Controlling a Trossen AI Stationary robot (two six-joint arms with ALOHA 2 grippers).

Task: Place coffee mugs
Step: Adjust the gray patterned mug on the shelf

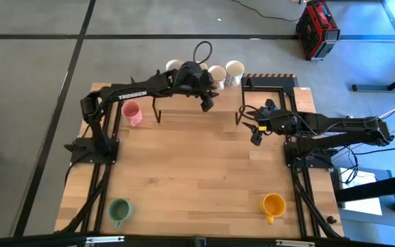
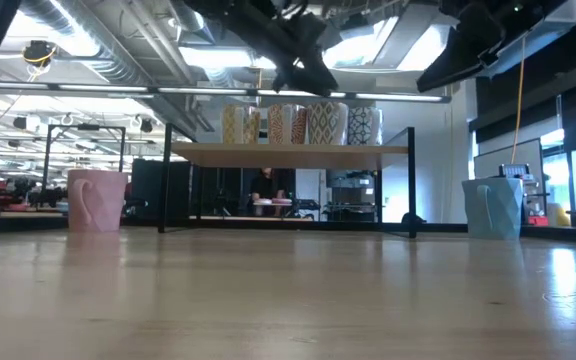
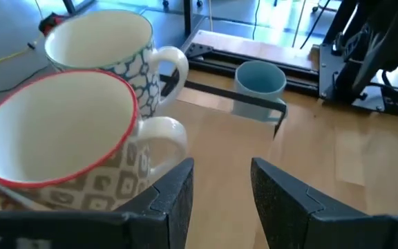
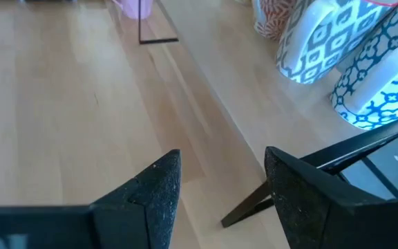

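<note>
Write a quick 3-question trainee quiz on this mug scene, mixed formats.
1. True or false: the pink mug stands on the raised shelf.
2. Multiple choice: which mugs stand at the table's near edge in the high view? A) pink and light blue B) green and orange-yellow C) two patterned ones
3. Short answer: is either pincer holding a mug?

Key
1. False: it stands on the tabletop, beside the shelf.
2. B: the green mug and the orange-yellow mug.
3. No: the left pincer, near the patterned mugs on the shelf, and the right pincer are both open and empty.
</note>
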